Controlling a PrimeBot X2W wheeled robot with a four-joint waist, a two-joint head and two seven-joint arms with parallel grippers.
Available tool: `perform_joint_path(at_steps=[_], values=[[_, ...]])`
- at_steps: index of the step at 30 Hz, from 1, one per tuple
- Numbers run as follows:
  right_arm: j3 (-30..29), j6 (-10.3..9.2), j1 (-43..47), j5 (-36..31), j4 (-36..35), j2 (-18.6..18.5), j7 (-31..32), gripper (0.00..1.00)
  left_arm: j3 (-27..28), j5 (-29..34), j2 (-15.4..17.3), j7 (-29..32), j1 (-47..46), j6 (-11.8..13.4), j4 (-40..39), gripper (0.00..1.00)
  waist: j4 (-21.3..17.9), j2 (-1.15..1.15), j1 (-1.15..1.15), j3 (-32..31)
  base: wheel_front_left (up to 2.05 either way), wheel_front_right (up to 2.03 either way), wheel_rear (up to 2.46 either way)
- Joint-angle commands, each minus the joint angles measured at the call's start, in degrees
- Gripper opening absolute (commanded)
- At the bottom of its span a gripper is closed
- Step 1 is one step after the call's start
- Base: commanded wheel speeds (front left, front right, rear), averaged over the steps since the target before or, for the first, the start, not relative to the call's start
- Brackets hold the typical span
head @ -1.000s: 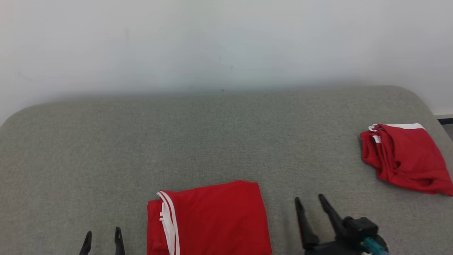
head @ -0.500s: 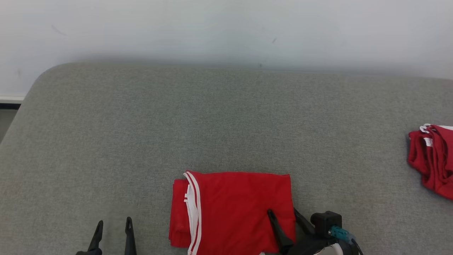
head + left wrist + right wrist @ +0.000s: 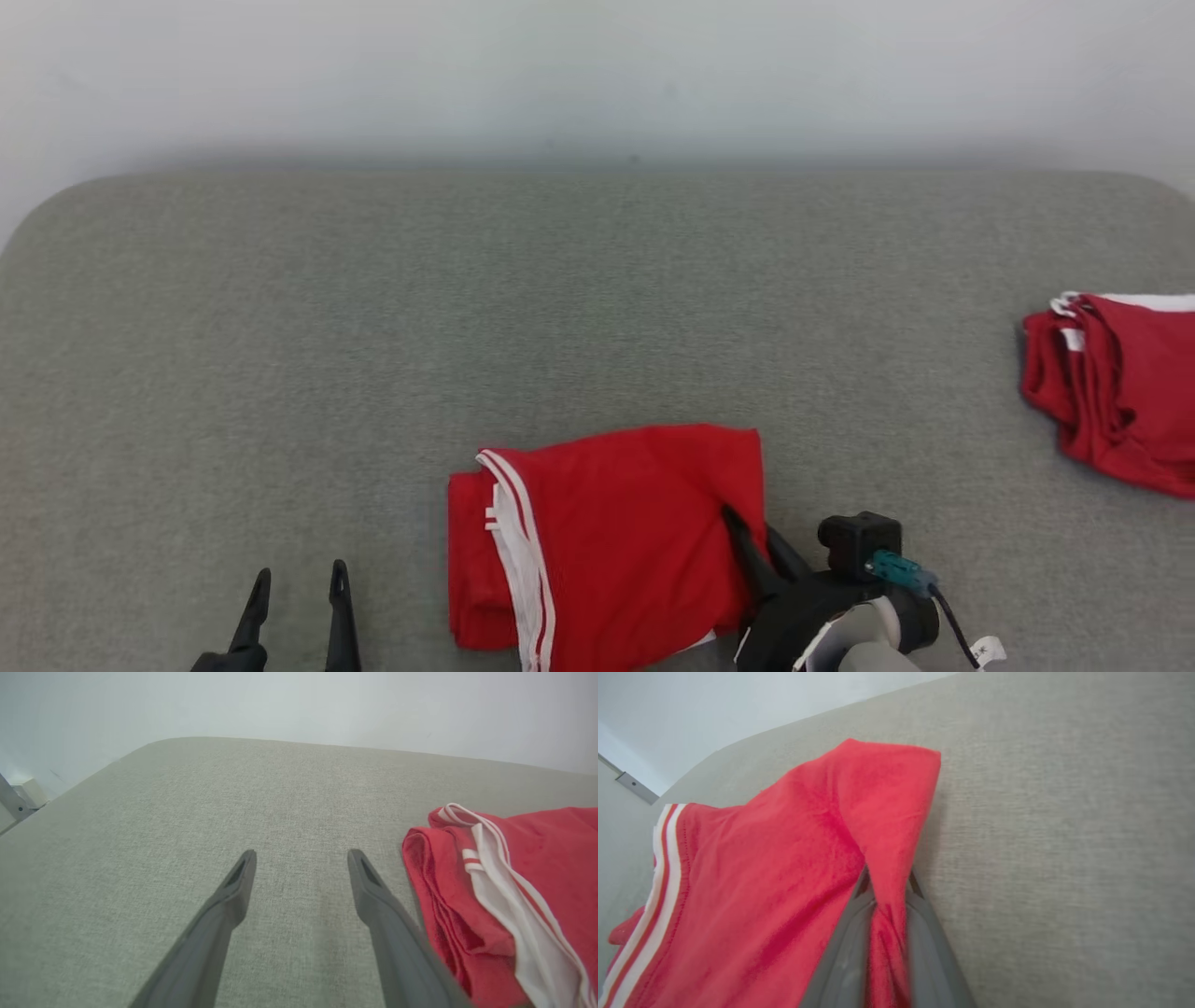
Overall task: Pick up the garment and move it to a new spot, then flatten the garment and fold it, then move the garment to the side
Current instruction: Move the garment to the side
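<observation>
A folded red garment (image 3: 616, 532) with white stripes lies near the front of the grey padded surface (image 3: 467, 308). My right gripper (image 3: 752, 537) is shut on the garment's right edge. In the right wrist view the red cloth (image 3: 794, 868) is pinched between the two grey fingers (image 3: 924, 952) and lifts into a ridge. At the lower left my left gripper (image 3: 297, 586) stands open above bare surface, apart from the garment. The left wrist view shows its fingers (image 3: 233, 891) spread, with the garment's folded edge (image 3: 490, 891) just to their right.
A second red folded garment (image 3: 1116, 392) lies at the right edge of the surface. A pale wall (image 3: 597, 75) rises behind it. The surface's rounded left corner (image 3: 135, 751) drops off to the floor.
My right gripper slid left onto the garment's right edge and shut on it, and the cloth now bunches up there. The camera has shifted. The left gripper stays open in place.
</observation>
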Motion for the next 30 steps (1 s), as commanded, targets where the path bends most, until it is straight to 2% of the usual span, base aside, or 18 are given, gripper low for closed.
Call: perform_joint_path(at_steps=[1, 3, 4, 9, 12, 17, 21, 30], values=[[-1.29, -0.27, 1.28, -0.99, -1.11, -0.52, 0.0, 0.0, -0.25, 0.43, -0.05, -0.16, -1.0, -0.29, -0.17, 1.0, -9.52, 0.0, -0.01, -0.72, 0.0, 0.0, 0.0], [-2.16, -0.26, 2.03, -1.84, -2.5, -0.41, -0.01, 0.0, -0.44, 0.61, -0.04, -0.16, -1.2, -0.32, -0.27, 1.0, -14.14, 0.0, -0.01, -1.08, 0.0, 0.0, 0.0], [-2.16, -0.26, 2.03, -1.84, -2.5, -0.41, -0.01, 0.0, -0.44, 0.61, -0.04, -0.16, -1.2, -0.32, -0.27, 1.0, -14.14, 0.0, -0.01, -1.08, 0.0, 0.0, 0.0], [-4.01, -0.26, 3.96, -3.24, -4.1, -0.44, -0.03, 0.0, -0.8, 0.8, -0.05, -0.16, -2.55, -0.77, -0.46, 1.0, -25.05, 0.0, -0.01, -0.93, 0.0, 0.0, 0.0], [-5.42, -0.25, 5.02, -3.53, -4.89, -0.4, -0.03, 0.0, -1.38, 1.48, -0.04, -0.16, -3.73, -1.07, -0.28, 1.0, -29.55, 0.0, -0.01, 0.2, 0.0, 0.0, 0.0], [-10.21, -0.25, 7.47, -3.77, -8.11, -0.31, -0.03, 0.0, -4.04, 2.65, 0.06, -0.16, -7.75, -2.48, 2.02, 1.0, -30.9, 0.0, -0.01, 2.87, 0.0, 0.0, 0.0], [-11.22, -0.25, 8.54, -3.53, -10.65, -0.33, -0.03, 0.0, -5.23, 3.08, 0.06, -0.16, -9.86, -3.19, 3.32, 1.0, -31.07, 0.0, -0.01, 4.12, 0.0, 0.0, 0.0], [-5.53, -0.25, 3.71, -4.38, -12.58, -0.34, -0.02, 0.0, -2.06, 3.61, 0.06, -0.16, -7.15, -2.04, 2.04, 1.0, -30.01, 0.0, -0.01, 4.93, 0.0, 0.0, 0.0]])
